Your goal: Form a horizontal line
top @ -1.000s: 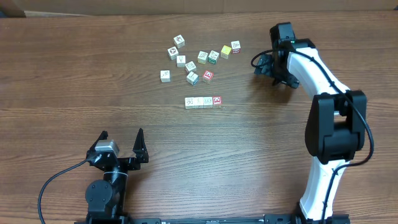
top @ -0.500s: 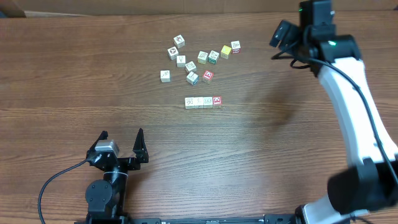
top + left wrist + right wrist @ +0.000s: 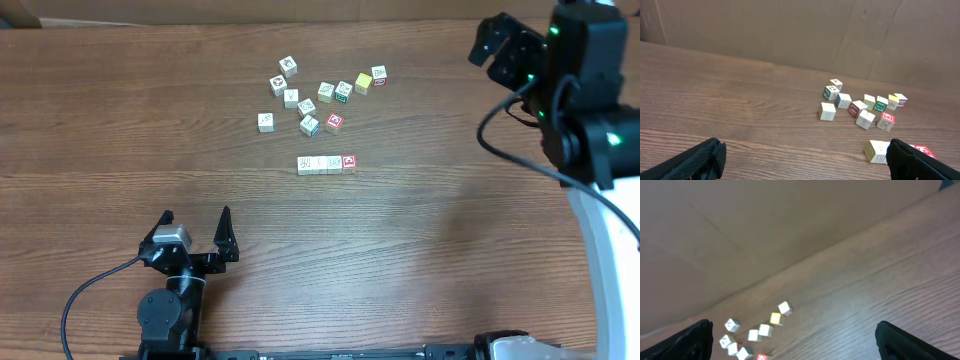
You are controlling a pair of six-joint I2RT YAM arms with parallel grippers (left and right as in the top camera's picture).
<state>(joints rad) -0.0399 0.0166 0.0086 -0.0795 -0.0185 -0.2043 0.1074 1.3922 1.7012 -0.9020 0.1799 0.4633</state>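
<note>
The horizontal line (image 3: 327, 163), seemingly four-long, is seen untouched; left gripper (image 3: 195, 218) and right gripper (image 3: 793, 325) are spread wide, empty.

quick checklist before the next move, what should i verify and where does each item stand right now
1. Horizontal line is straight and its four cubes touch: ok.
2. Red-faced cube sits at the line's right end in the overhead view: ok.
3. Loose cubes lie apart from the line: ok, bare table shows between them.
4. Left tool is open and holds nothing: ok.
5. Right tool is open, holds nothing and is well off to the side of all the cubes: ok.
6. Pictures on the line's faces are the right way round: cannot tell, too small.
</note>
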